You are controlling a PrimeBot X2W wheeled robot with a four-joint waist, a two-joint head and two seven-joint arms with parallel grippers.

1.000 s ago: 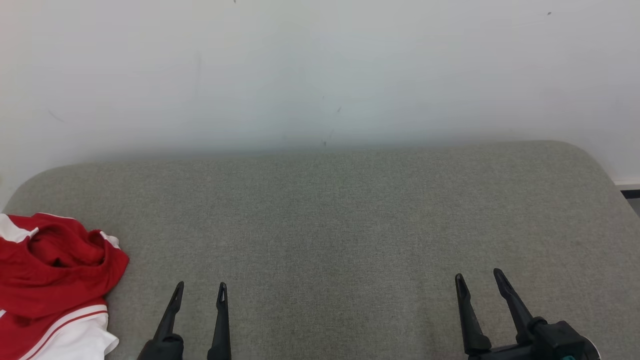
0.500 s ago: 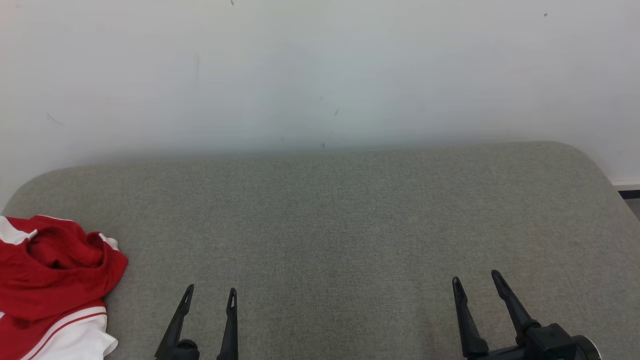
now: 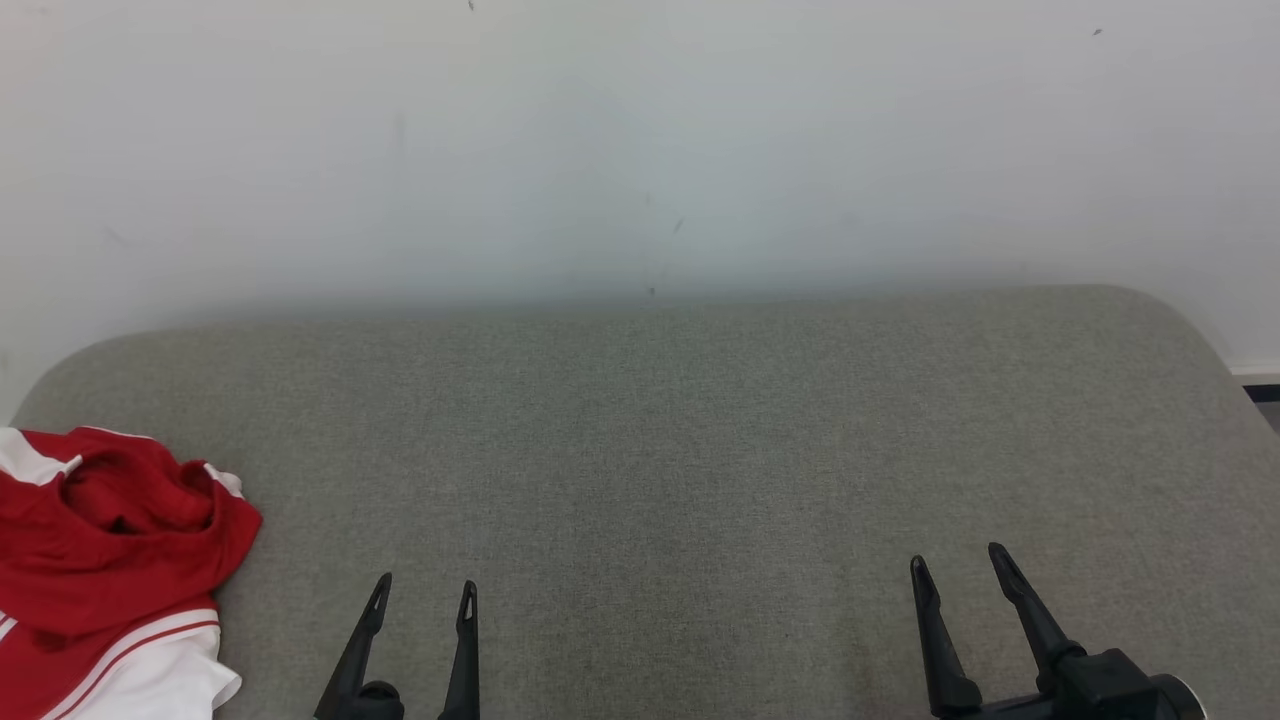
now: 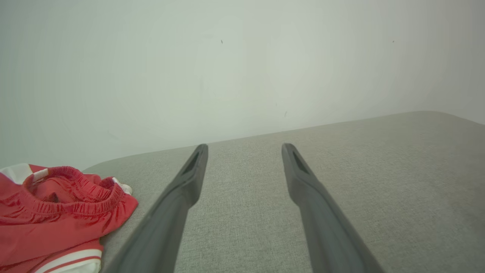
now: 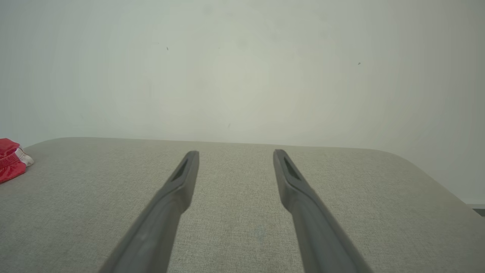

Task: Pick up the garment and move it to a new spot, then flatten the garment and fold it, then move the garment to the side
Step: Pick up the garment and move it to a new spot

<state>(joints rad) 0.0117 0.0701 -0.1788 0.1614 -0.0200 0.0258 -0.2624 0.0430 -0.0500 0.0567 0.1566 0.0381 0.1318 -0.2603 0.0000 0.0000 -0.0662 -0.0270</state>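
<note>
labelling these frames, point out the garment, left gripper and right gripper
garment point(image 3: 120, 560), head view, on the crumpled red fabric
left gripper point(image 3: 426, 582), head view, midway between its fingertips
right gripper point(image 3: 957, 555), head view, midway between its fingertips

Parted fingers point(image 5: 178, 189) over grey cushion point(image 5: 235, 216), red garment point(image 5: 9, 165) far left

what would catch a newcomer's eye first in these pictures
A crumpled red and white garment at the far left of the grey upholstered surface stands out most. Next come the left gripper and right gripper, both open and holding nothing, low in the head view.
</note>
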